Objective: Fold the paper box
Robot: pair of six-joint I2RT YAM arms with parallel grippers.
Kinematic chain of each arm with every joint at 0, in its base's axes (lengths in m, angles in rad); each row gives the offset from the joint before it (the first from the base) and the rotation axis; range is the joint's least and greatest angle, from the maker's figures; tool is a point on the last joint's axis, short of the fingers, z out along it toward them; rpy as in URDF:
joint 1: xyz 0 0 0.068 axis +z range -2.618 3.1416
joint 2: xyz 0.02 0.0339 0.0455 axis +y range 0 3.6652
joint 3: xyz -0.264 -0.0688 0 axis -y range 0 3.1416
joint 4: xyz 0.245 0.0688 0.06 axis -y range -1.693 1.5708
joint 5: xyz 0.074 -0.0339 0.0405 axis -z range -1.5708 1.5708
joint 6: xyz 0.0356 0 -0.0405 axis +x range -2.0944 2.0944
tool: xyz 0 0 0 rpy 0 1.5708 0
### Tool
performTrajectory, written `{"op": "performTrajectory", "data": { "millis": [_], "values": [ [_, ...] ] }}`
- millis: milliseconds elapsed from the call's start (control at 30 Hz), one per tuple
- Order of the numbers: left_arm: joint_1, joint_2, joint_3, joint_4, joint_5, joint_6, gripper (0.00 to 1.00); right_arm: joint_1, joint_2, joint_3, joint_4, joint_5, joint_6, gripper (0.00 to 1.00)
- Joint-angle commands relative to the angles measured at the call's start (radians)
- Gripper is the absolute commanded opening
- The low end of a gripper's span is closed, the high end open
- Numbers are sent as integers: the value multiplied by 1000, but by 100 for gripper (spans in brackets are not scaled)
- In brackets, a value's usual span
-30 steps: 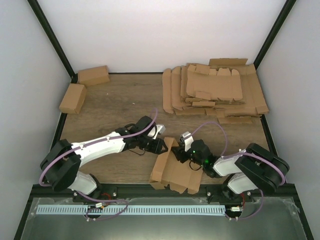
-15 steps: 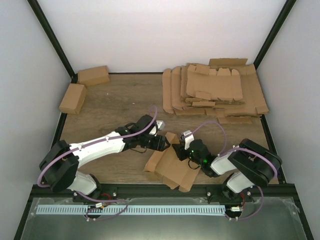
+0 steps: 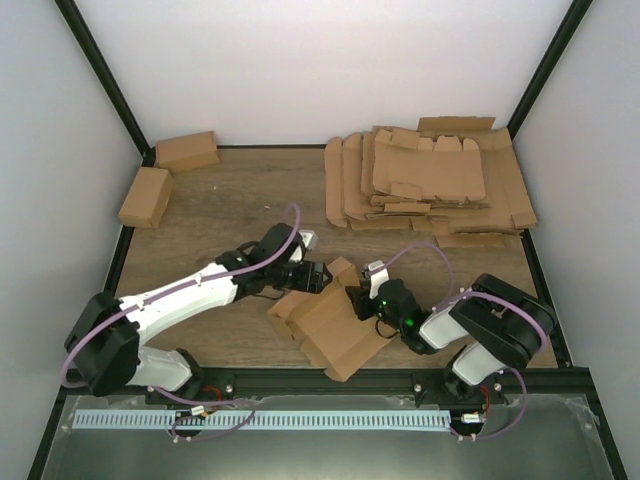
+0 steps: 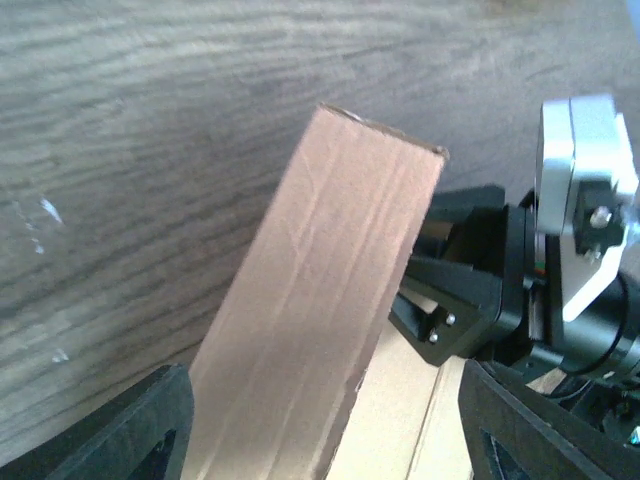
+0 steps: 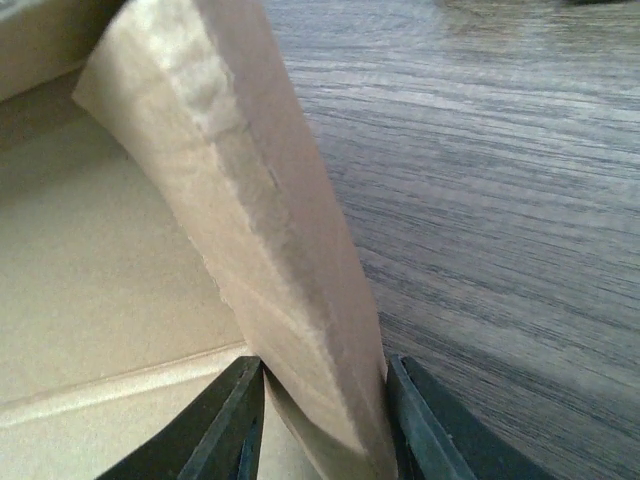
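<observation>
r gripper (image 5: 322,400) pinching paper box (image 3: 332,335) flap; l gripper (image 4: 330,435) wide open, holding nothing

Mounted high behind the left arm (image 3: 190,295) and right arm (image 3: 470,320), the top camera looks down and forward over the whole desk (image 3: 220,210), with the arm bases at the frame's lower edge and white walls (image 3: 330,70) at the far side. The left wrist camera sits close above the wood, looking past the left fingers (image 4: 140,430) at a raised flap of the box (image 4: 320,300), with the right arm just beyond. The right wrist camera is nearer yet, peering between the right fingers (image 5: 225,425) along a cardboard edge, desk grain behind. All three views share the box at the desk's near middle.
</observation>
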Motion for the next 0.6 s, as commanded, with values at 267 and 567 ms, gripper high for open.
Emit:
{"op": "performTrajectory", "data": {
  "millis": [267, 567],
  "values": [
    [218, 58, 100, -39, 102, 201, 84, 8, 31, 24, -2, 54, 0, 32],
    [217, 339, 251, -2, 405, 326, 85, 8, 22, 30, -11, 70, -13, 32]
  ]
}}
